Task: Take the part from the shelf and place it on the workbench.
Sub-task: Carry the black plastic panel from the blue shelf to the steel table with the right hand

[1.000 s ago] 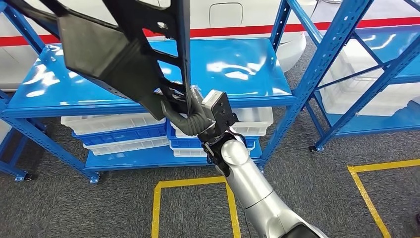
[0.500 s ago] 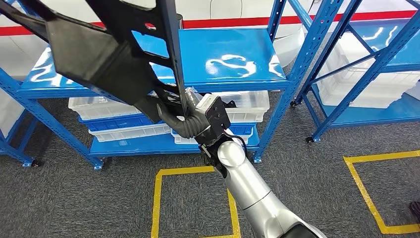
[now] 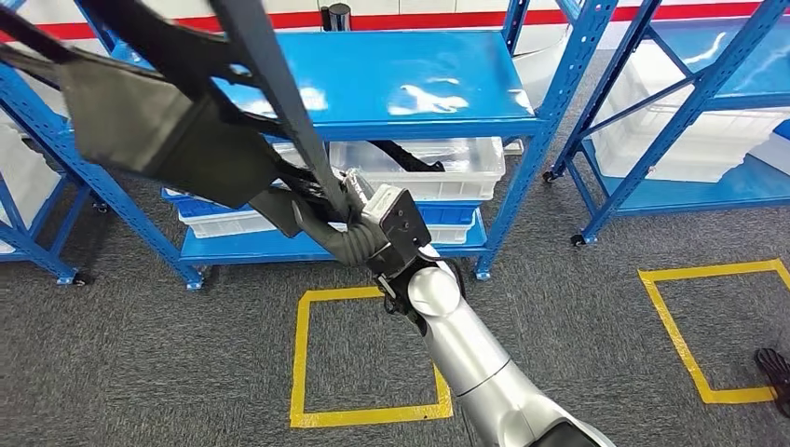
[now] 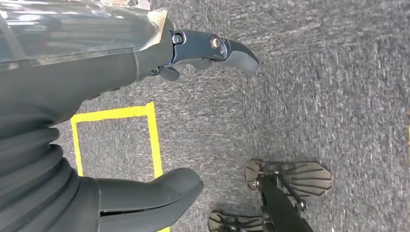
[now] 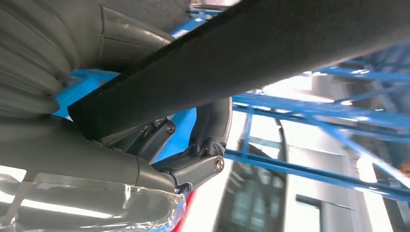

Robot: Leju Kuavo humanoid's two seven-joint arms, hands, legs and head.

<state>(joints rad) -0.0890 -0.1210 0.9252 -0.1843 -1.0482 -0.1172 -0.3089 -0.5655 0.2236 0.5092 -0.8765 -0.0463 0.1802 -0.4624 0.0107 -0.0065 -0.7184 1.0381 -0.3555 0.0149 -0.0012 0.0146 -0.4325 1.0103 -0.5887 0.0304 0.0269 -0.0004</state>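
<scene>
At the head view's centre the right hand (image 3: 347,235) grips the black part (image 3: 158,130) by its lower end; its long axis climbs toward the upper left, across the blue shelf (image 3: 410,88) behind. The left hand (image 4: 145,121) hangs over grey carpet (image 4: 314,96), fingers apart, holding nothing.

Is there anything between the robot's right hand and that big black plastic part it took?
No. The right hand already grips the large black plastic part at its lower end, lifted in front of the blue metal shelf. No workbench is in view.
</scene>
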